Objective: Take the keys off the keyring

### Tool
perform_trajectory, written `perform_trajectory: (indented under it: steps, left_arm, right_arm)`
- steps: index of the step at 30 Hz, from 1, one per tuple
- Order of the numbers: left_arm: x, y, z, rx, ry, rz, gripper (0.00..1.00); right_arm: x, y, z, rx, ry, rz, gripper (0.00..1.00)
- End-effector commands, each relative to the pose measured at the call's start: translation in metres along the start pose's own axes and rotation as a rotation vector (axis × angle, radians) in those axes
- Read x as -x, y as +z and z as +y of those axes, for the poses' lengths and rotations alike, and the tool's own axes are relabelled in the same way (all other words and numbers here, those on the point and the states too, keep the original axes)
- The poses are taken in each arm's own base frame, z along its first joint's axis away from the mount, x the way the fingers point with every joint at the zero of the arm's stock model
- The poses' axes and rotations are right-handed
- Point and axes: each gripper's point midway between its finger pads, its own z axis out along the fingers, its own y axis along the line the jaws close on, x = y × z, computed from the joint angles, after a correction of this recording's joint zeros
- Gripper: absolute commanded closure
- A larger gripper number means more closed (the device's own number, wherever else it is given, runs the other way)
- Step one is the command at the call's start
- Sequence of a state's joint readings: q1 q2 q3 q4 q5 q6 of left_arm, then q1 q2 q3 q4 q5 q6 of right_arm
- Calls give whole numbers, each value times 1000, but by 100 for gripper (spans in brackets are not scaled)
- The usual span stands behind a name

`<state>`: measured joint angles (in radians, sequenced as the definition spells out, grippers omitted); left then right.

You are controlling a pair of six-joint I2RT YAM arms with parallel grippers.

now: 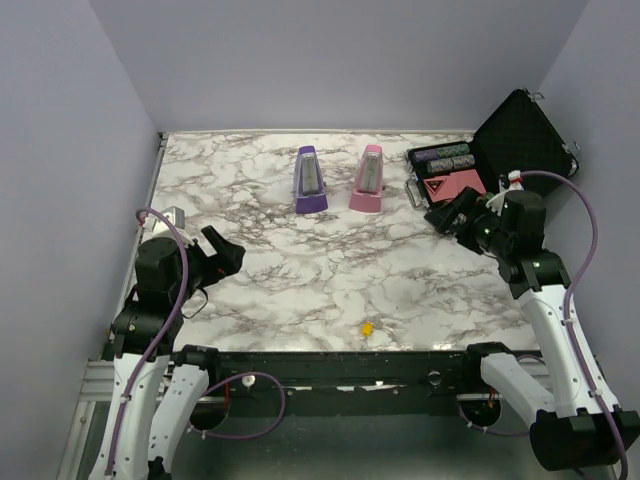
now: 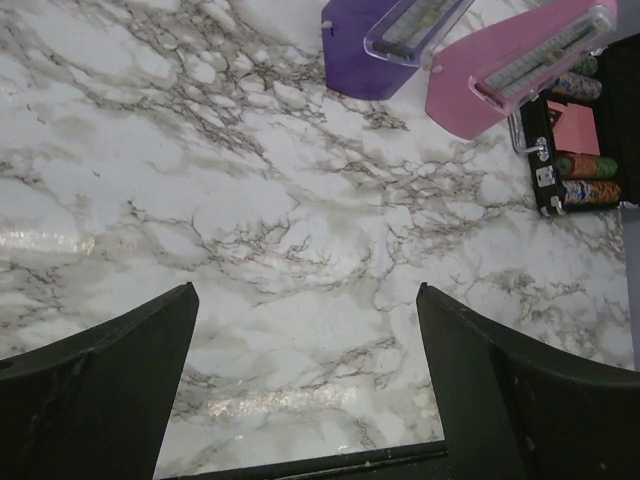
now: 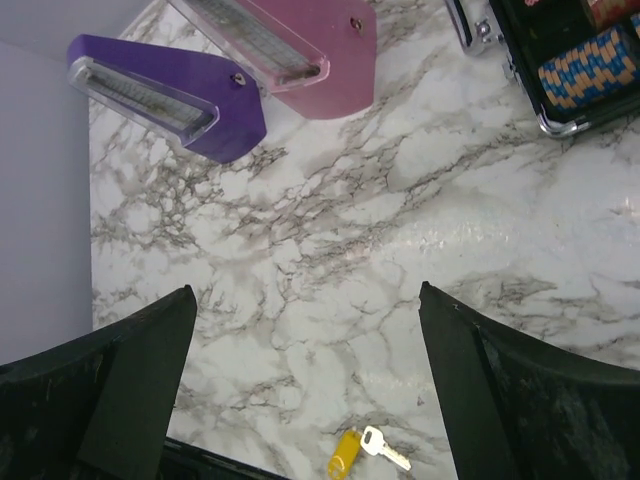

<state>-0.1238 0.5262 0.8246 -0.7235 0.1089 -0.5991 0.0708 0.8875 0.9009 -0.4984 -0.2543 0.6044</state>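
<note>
The marble table [image 1: 300, 290] carries everything, and the purple metronome [image 1: 309, 180] standing toward its far side serves as the marker here. To the right of that metronome, well apart, a black poker chip case [image 1: 520, 135] lies with its lid propped open and rows of chips showing inside.

The left gripper [image 1: 228, 250] hovers to the near left of the purple metronome, and the right gripper [image 1: 450, 215] hangs to its right, just in front of the case. Both have their jaws spread wide and hold nothing. Judging by this, they are parked off to the sides so the middle of the table stays free for a reach.

The pink metronome [image 1: 367, 180] stands upright just right of the purple one.

The keys [image 1: 368, 327] lie well to the near side of the purple metronome, slightly right, close to the table's near edge. The right wrist view shows a yellow piece joined to a small silver key [image 3: 365, 448]. The ring itself is too small to make out. Neither gripper is near them, so the separating looks not yet begun.
</note>
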Motion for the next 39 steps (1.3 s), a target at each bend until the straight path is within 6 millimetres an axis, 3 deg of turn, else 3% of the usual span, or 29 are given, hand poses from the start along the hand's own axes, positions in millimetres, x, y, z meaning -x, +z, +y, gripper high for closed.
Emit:
perform_trajectory:
  steps: [1,4,9,11,14,17,24,32,39]
  left_arm:
    - [-25,-10,12,83,-86,118,1]
    - [-45,-4,10,78,-157,223,1]
    - [-75,14,-29,-173,-283,374,1]
    - [-82,14,-35,-221,-322,382,1]
    - [-93,13,-31,-195,-327,353,1]
    - [-108,9,-39,-210,-322,375,1]
    - [-167,12,-63,-148,-254,535,1]
    - [-219,13,-137,-280,-208,636,8]
    - [-253,17,-171,-324,-214,686,18]
  right_arm:
    - [-16,-17,-11,-80,90,37,0]
    - [-20,-24,-11,-72,110,23,0]
    - [-22,-32,-13,-94,98,27,0]
    - [-28,-32,-18,-119,102,58,0]
    - [-34,-33,-22,-130,116,69,0]
    - [-37,-34,-19,-104,120,70,0]
    - [-46,-30,-13,-44,155,81,0]
    - [-50,-28,-15,-59,145,125,0]
    - [-53,-28,-9,-19,159,122,0]
